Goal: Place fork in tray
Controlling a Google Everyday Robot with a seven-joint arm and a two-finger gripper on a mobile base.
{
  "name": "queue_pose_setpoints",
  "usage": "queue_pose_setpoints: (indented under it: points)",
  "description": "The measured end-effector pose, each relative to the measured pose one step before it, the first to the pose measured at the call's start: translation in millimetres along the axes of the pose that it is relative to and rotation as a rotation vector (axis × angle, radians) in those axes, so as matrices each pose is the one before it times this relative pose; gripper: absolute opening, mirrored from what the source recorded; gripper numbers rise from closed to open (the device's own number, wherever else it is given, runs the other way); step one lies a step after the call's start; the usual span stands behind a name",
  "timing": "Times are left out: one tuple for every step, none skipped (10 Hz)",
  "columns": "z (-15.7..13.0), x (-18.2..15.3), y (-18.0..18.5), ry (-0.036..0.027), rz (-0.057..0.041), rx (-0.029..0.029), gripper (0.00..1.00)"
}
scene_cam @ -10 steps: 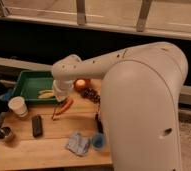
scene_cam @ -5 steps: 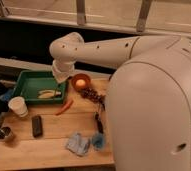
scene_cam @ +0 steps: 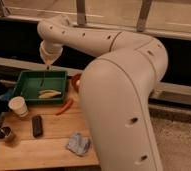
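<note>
My claw (scene_cam: 48,64) hangs above the far rim of the tray (scene_cam: 24,88), at the end of my arm, which reaches in from the right. It is small and pale against the dark wall behind it, and I cannot tell whether it is open, closed or gripping anything.

The tray sits at the back left of the bench (scene_cam: 49,150). Two things lie in it. One is a pale yellowish long piece (scene_cam: 50,93) lying flat near its front right corner. The other is a thin short sliver (scene_cam: 41,77) standing almost straight below my claw over the tray's far half. That is probably the fork, though it is too slight for me to say whether it rests on the tray floor or hangs from the claw.

Just right of the tray is the orange bowl (scene_cam: 75,80). My arm's bulk covers most of it, so only its left side shows and most of its inside is hidden. A white cup (scene_cam: 18,106) stands in front of the tray's left corner, and I cannot see into it. A small metal cup (scene_cam: 5,133) stands near the bench's left edge, and its contents are just as unclear.

Between the tray and my body an orange-red stick (scene_cam: 65,106) lies aslant on the wood. A black block (scene_cam: 37,125) lies beside the white cup, and a crumpled blue-grey cloth (scene_cam: 79,144) lies near the front edge, touching my body's outline. Something blue (scene_cam: 6,95) pokes out at the tray's left side, too cut off to name.
</note>
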Motion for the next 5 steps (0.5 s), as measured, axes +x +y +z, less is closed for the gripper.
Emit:
queue_pose_setpoints:
  points:
    - [17.49,-8.63,-0.72,-0.02214,-0.01005,-0.04623,0.00]
    - [15.77,0.45,-2.92,-0.02113,-0.00648,-0.03915,0.00]
    - [14.36,2.99,-3.39,-0.02279,-0.00428,-0.03381,0.00]
    - [20.54,7.30,-6.25,-0.02945,0.00027,-0.04206,0.00]
    - [10.66,2.81,-4.43,-0.02765,0.00215,-0.02660,0.02]
